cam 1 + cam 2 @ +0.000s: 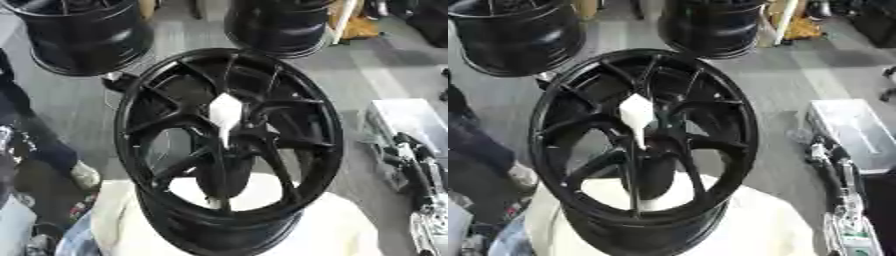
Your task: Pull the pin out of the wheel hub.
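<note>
A black multi-spoke wheel hub [325,131] stands tilted on a white padded stand [350,231], its face turned up toward me. A white pin [225,116] sticks out of the hub's centre, wide at the top and tapering down to a narrow point. No hand touches the pin or the wheel. My right hand [413,161] rests low at the right edge, well clear of the wheel, its dark fingers pointing forward and relaxed with nothing in them. My left hand shows partly at the left edge of the left eye view.
Two more black wheels [83,35] [276,25] stand on the grey floor behind. A clear plastic box [852,131] sits at the right, just behind my right hand. A person's dark trouser leg and shoe [85,175] are at the left.
</note>
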You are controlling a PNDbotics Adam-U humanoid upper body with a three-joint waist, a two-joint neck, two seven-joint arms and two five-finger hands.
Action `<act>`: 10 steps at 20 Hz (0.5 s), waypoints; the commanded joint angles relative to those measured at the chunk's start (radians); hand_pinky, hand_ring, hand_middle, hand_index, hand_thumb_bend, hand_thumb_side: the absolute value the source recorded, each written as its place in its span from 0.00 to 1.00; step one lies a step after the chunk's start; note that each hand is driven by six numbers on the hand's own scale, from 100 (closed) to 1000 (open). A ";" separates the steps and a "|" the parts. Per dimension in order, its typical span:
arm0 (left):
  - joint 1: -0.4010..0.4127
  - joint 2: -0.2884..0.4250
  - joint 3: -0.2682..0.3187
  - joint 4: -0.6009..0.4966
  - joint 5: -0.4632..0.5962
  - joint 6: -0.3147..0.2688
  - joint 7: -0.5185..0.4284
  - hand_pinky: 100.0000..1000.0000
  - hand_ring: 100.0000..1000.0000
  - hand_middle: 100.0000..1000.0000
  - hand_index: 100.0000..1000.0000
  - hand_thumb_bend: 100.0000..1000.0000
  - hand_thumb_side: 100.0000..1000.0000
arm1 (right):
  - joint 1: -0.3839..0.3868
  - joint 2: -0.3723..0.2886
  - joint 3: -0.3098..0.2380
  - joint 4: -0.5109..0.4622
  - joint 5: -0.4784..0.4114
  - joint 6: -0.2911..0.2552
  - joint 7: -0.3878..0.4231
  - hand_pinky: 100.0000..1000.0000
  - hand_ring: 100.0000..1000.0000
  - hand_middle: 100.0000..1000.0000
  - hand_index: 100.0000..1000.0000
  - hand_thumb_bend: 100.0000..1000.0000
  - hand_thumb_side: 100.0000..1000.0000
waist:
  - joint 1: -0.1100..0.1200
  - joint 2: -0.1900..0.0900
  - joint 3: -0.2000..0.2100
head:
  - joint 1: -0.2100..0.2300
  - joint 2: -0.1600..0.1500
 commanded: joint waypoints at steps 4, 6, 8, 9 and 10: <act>-0.010 0.013 -0.001 -0.021 0.006 -0.001 0.002 0.70 0.62 0.55 0.62 0.00 0.81 | -0.006 -0.011 -0.003 -0.021 0.004 -0.002 -0.001 0.70 0.73 0.81 0.81 0.00 0.61 | 0.004 -0.010 -0.001 | 0.000 -0.002; -0.009 0.014 -0.001 -0.022 0.006 -0.001 0.002 0.70 0.62 0.55 0.62 0.00 0.81 | -0.005 -0.011 -0.003 -0.021 0.004 -0.002 -0.001 0.70 0.73 0.81 0.81 0.00 0.61 | 0.004 -0.009 -0.002 | 0.000 -0.002; -0.010 0.016 0.000 -0.023 0.006 -0.002 0.002 0.70 0.62 0.55 0.62 0.00 0.81 | -0.005 -0.012 -0.003 -0.020 0.004 -0.001 -0.001 0.70 0.73 0.81 0.81 0.00 0.62 | 0.003 -0.009 -0.002 | 0.001 -0.002; -0.011 0.017 0.000 -0.023 0.007 -0.003 0.003 0.70 0.62 0.55 0.63 0.00 0.80 | -0.005 -0.012 -0.003 -0.020 0.004 -0.001 -0.001 0.70 0.73 0.81 0.81 0.00 0.62 | 0.003 -0.009 -0.002 | 0.001 -0.002; -0.014 0.023 -0.001 -0.025 0.008 -0.006 0.002 0.70 0.62 0.55 0.63 0.00 0.80 | -0.005 -0.012 -0.003 -0.019 0.003 -0.001 -0.001 0.70 0.73 0.81 0.81 0.00 0.62 | 0.003 -0.010 -0.002 | 0.001 -0.002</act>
